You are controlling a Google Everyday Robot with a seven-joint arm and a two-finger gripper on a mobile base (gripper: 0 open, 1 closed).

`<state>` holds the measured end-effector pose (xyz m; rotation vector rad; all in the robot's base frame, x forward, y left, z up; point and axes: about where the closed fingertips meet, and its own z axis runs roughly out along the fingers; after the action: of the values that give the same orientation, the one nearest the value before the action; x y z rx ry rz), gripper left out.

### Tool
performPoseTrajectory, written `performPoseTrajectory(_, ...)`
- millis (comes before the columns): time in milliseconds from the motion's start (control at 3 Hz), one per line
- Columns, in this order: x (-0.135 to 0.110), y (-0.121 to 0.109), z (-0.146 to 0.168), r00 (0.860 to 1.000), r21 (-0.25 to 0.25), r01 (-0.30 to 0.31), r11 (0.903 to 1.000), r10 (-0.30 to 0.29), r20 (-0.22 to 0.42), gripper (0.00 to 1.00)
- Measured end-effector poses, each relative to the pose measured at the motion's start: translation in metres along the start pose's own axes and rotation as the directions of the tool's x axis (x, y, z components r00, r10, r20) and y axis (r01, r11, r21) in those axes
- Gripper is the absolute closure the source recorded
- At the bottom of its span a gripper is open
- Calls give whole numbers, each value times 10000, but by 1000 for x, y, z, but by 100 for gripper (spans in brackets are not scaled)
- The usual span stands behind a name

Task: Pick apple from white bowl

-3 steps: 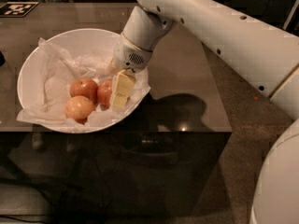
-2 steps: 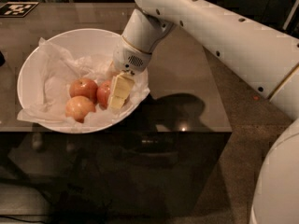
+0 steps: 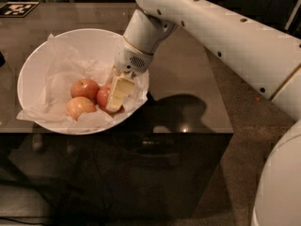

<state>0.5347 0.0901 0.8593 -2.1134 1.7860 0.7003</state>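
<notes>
The white bowl (image 3: 70, 37), lined with crumpled white paper (image 3: 49, 81), stands on the left of a dark glossy table (image 3: 188, 65). Three apples lie in its near right part. The reddest apple (image 3: 102, 96) is rightmost and partly covered by my gripper (image 3: 113, 100), which reaches down into the bowl from the upper right and rests against the apple's right side. A duller red apple (image 3: 85, 88) lies just left of it. A paler yellow-pink apple (image 3: 78, 107) lies in front, nearest the rim.
My white arm (image 3: 211, 32) crosses above the table's right half and casts a shadow (image 3: 176, 108) beside the bowl. The table's front edge runs just below the bowl. A black-and-white marker tag (image 3: 17, 8) lies at the far left corner. My base (image 3: 282, 182) is at lower right.
The gripper has shifted slightly left and closer against the reddest apple. That apple has shifted slightly toward the near rim; the other apples and the bowl have not moved.
</notes>
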Motion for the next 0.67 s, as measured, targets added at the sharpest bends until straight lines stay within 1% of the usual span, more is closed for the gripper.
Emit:
performPoseTrajectory(333,0,0,0,10000,0,0,10000,0,0,96)
performPoseTrajectory(667,-10,2,-6,9998,9,184,9998,-184,20,100)
